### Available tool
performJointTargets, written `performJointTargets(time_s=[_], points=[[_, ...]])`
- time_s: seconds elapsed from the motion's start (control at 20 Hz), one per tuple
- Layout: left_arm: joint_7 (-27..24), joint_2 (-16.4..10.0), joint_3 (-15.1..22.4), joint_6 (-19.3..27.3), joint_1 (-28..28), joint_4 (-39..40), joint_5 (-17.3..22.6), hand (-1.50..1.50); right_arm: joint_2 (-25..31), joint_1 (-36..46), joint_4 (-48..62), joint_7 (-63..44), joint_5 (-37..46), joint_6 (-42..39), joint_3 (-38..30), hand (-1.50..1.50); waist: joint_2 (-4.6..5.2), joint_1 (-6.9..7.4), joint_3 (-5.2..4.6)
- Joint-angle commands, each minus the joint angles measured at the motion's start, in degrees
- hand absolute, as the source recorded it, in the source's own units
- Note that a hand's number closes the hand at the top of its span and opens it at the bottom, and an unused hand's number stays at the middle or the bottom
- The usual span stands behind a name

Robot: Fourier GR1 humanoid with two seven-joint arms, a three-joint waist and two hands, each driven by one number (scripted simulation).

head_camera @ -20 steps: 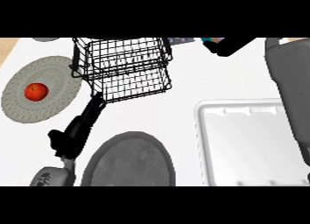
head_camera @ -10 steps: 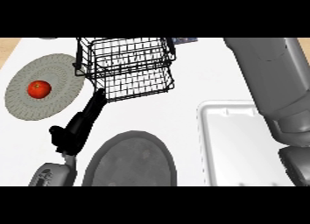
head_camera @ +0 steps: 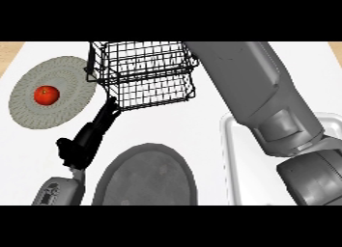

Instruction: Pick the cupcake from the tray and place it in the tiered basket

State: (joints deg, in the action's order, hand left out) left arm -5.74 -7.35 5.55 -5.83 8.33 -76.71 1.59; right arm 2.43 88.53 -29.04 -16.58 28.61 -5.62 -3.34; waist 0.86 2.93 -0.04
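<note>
Since the head view is all there is, here goes. The right forearm (head_camera: 259, 96) comes up from the counter's (head_camera: 24, 159) near right corner. It crosses over the white tray (head_camera: 229, 164) and leaves the picture at the far edge, just beside the tiered basket (head_camera: 142, 72). The right hand is out of shot, so I can't tell if it's clenched round anything.

No cupcake shows anywhere, neither on the bare strip of tray nor in the basket (the arm covers most of the tray, mind). The left hand (head_camera: 88, 137) rests released, fingertips up by the basket's near left corner. A plate (head_camera: 31, 111) with a red fruit (head_camera: 47, 94) sits far left, and a dark round plate (head_camera: 145, 176) is at the near edge.

My guess is this is the carry-to-basket step. Next, the hand needs lining up over a tier, then lowering before letting go.
</note>
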Motion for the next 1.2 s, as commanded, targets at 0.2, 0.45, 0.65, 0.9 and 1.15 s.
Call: performJointTargets(time_s=[0.2,0.45,0.65,0.9,1.15], points=[[-0.07,1.78,1.66,-0.42,1.91,1.19,-0.98,0.0,-2.39,3.06,11.2,4.87,-3.18,5.69,2.73,1.5,0.62,2.3,-0.16],[2.79,2.34,2.54,0.77,1.77,-0.96,-1.95,0.0,-2.42,4.11,14.09,7.11,-7.96,5.45,1.6,1.5,0.41,2.7,-0.11],[0.11,3.54,3.09,0.95,1.24,1.8,-2.65,0.0,-2.43,7.38,16.08,4.6,-12.72,3.54,-0.46,1.5,0.52,2.63,-0.15],[0.3,1.74,1.16,-0.59,2.92,3.17,-1.52,0.0,-2.43,8.91,20.65,-6.69,-21.1,0.56,-6.25,-1.5,0.27,2.27,-0.16],[1.82,1.6,1.38,-1.09,2.59,0.62,-1.16,0.0,-2.43,8.43,22.16,-5.08,-25.89,4.42,-8.56,-1.5,0.13,2.77,-0.11]])
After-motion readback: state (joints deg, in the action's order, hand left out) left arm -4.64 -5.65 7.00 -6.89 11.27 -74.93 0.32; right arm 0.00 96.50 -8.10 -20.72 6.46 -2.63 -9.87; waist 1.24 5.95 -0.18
